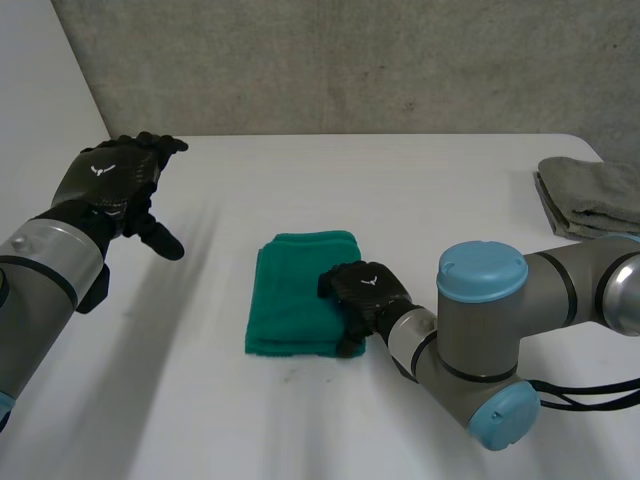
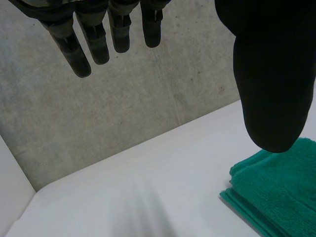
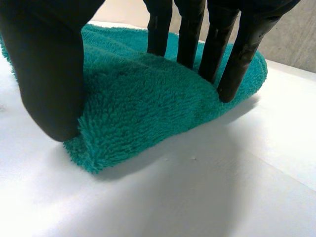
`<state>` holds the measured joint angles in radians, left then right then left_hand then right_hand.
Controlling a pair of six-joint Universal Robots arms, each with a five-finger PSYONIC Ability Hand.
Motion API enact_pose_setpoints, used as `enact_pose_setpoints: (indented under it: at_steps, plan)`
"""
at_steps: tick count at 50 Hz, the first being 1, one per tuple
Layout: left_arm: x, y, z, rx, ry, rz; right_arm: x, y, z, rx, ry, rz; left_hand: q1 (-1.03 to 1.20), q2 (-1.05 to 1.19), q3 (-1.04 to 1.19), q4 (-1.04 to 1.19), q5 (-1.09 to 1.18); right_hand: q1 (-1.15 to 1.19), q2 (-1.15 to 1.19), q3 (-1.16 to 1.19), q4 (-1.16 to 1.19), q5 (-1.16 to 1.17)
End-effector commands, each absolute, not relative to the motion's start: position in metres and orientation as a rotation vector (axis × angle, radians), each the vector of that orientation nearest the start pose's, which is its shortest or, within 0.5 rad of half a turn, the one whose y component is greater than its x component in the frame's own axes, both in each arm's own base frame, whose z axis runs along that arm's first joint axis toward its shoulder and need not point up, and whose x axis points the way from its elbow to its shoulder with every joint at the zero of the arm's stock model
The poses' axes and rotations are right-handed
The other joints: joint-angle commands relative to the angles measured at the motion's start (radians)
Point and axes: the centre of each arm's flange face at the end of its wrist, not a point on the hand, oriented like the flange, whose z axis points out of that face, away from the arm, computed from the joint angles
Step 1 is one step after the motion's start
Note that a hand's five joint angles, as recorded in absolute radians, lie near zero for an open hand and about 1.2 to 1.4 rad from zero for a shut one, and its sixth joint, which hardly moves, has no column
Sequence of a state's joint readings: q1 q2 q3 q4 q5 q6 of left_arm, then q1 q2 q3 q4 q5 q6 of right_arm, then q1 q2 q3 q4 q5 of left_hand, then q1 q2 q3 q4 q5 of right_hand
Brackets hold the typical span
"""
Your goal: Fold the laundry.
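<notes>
1. The green towel (image 1: 295,290) is lying folded into a rectangle on the white table (image 1: 430,180), just left of the centre of the head view.
2. The right hand (image 1: 365,292) is resting on the towel's right edge, toward its near corner. The right arm (image 1: 480,320) is reaching in from the lower right of the frame.
3. In the right wrist view its fingers (image 3: 237,54) are lying straight and slightly apart, with the tips pressing into the top of the pile. The thumb (image 3: 49,74) is standing against the towel's corner, and nothing is curling round the cloth.
4. The left hand (image 1: 110,180) is hovering above the table at the upper left of the head view, well apart from the towel.
5. In the left wrist view its fingers (image 2: 98,44) are hanging straight and spread, holding nothing, and a corner of the towel is showing beyond the thumb.
6. A folded grey cloth (image 1: 590,195) is sitting at the right edge of the head view, well apart from the green towel.
</notes>
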<state>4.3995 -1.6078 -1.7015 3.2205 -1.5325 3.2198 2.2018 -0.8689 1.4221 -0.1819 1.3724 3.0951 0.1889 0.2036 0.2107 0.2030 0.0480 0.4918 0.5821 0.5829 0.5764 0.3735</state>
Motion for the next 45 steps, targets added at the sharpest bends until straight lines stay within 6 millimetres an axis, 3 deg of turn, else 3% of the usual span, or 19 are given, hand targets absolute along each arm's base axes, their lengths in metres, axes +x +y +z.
enact_pose_setpoints:
  at_steps: [1, 7, 12, 15, 17, 22, 41, 45]
  plan:
    - [-0.222, -0.248, 0.265, 0.522, 2.415, -2.229, 0.354, -0.234, 0.11, -0.922, 2.064, -1.435, -0.014, -0.029, -0.036, -0.028, -0.048, 0.552, 0.461, 0.461, 0.467, 0.496]
    - [-0.221, -0.248, 0.264, 0.521, 2.416, -2.226, 0.355, -0.236, 0.109, -1.007, 2.051, -1.479, -0.014, -0.029, -0.036, -0.028, -0.048, 0.761, 0.671, 0.67, 0.677, 0.705]
    - [-0.221, -0.248, 0.265, 0.52, 2.415, -2.228, 0.356, -0.237, 0.112, -1.072, 2.027, -1.518, -0.014, -0.029, -0.036, -0.028, -0.048, 0.747, 0.657, 0.656, 0.663, 0.691]
    - [-0.221, -0.248, 0.265, 0.52, 2.412, -2.232, 0.356, -0.237, 0.114, -1.081, 2.025, -1.525, -0.014, -0.029, -0.036, -0.028, -0.048, 0.519, 0.429, 0.428, 0.434, 0.463]
    - [-0.221, -0.248, 0.265, 0.52, 2.412, -2.232, 0.356, -0.237, 0.117, -1.075, 2.028, -1.524, -0.014, -0.029, -0.036, -0.028, -0.048, 0.217, 0.127, 0.126, 0.133, 0.161]
    - [-0.221, -0.247, 0.263, 0.521, 2.416, -2.226, 0.353, -0.234, 0.119, -1.07, 2.06, -1.477, -0.014, -0.029, -0.036, -0.028, -0.048, 0.042, -0.048, -0.049, -0.042, -0.014]
    - [-0.221, -0.247, 0.262, 0.525, 2.419, -2.222, 0.351, -0.229, 0.109, -1.097, 2.105, -1.407, -0.014, -0.029, -0.036, -0.028, -0.048, 0.072, -0.019, -0.019, -0.013, 0.015]
    - [-0.221, -0.247, 0.263, 0.524, 2.416, -2.226, 0.352, -0.23, 0.107, -1.098, 2.096, -1.421, -0.014, -0.029, -0.036, -0.028, -0.048, 0.186, 0.096, 0.095, 0.101, 0.13]
